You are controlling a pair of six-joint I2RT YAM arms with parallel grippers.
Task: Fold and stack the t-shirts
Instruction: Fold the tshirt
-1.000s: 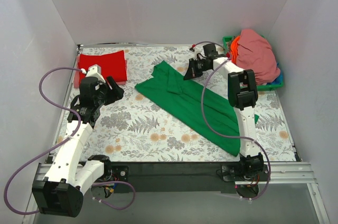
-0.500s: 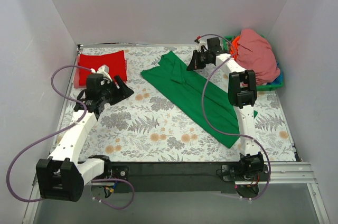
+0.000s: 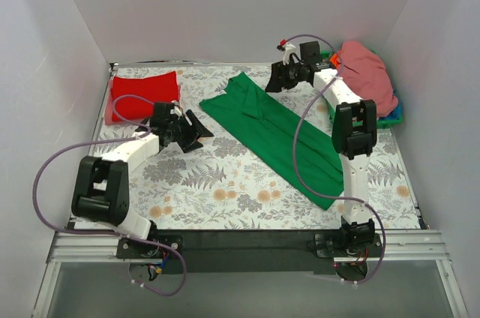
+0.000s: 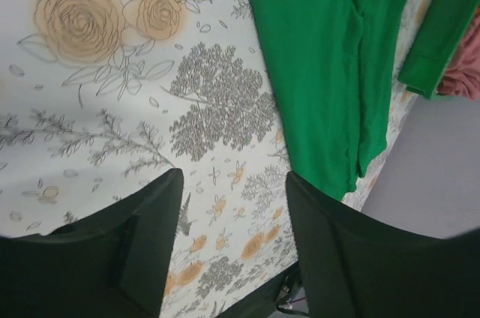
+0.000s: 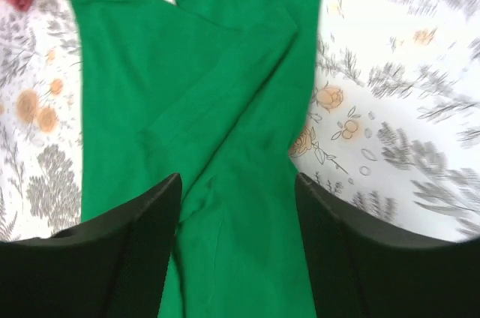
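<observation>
The green shirt (image 3: 274,134) lies as a long strip on the surface (image 3: 225,183), from 12 to 4 o'clock. The red shirt (image 3: 146,91) sits folded at 10 o'clock. The left end effector (image 3: 195,131), at the strip's 9 o'clock, and the right end effector (image 3: 274,80), over its far end, are both wide and empty.

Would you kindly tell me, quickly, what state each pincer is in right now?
Left pincer: open, holding nothing.
Right pincer: open, holding nothing.

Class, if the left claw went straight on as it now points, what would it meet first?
Probably the floral table cover, just short of the green t-shirt; depth is unclear.
</observation>
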